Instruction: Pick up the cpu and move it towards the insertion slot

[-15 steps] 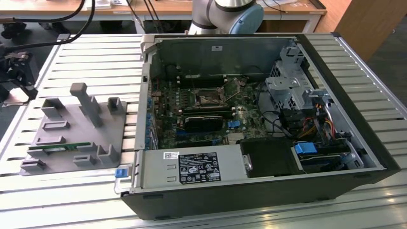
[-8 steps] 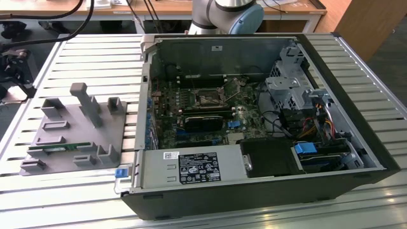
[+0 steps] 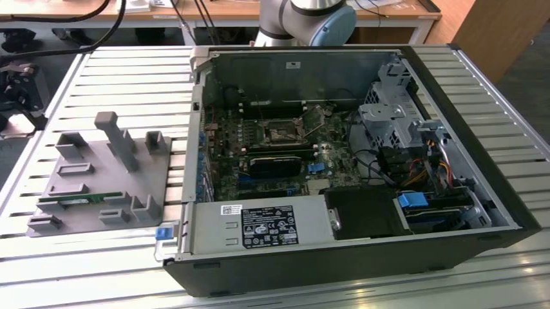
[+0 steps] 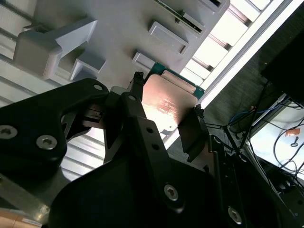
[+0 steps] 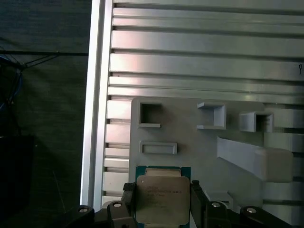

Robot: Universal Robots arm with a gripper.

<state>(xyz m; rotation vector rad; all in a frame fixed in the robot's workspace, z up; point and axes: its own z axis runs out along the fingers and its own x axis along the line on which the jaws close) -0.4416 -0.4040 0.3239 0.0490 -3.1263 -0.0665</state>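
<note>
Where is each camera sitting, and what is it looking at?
Exterior view: off the arm, looking down at the open computer case and grey tray; the arm's grey-and-blue joint shows.
First wrist view: on the wrist, looking down past the gripper, shut on the cpu, at the tray.
Second wrist view: on the wrist, looking along the black fingers at the cpu.
Both wrist views share the cpu and tray.

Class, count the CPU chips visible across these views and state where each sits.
1. The cpu is held by the gripper in both wrist views, over the grey holder. Others could lie hidden inside the computer case.
</note>
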